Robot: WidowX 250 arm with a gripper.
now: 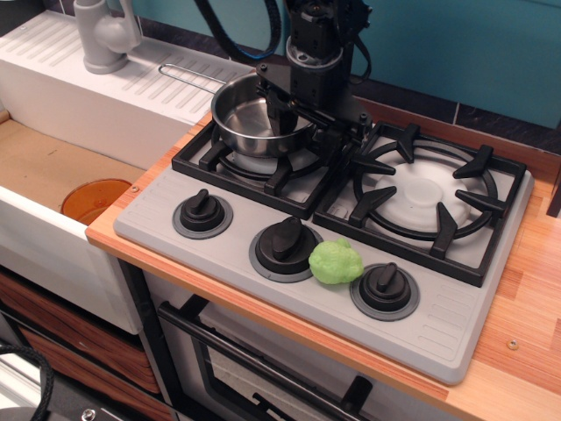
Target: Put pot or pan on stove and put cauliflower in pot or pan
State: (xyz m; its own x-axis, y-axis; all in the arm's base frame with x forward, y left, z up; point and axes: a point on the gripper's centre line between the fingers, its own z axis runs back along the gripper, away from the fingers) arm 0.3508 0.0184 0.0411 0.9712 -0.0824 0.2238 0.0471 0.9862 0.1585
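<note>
The shiny steel pan [241, 118] sits on the left burner grate of the grey stove [158, 219], its wire-loop handle [188, 79] pointing back left over the drainboard. My gripper [311, 130] is low over the pan's right side with its jaws apart: one finger is inside the pan and the other is outside its right rim. It holds nothing. The light-green cauliflower [336, 262] lies on the stove's front panel between the middle knob [283, 241] and the right knob [384, 288], well in front of the gripper.
The right burner grate [425, 197] has nothing on it. A white drainboard [88, 88] with a grey faucet [103, 35] lies to the left. Beside it is a sink with an orange disc [95, 199]. Wooden counter [530, 289] runs along the right.
</note>
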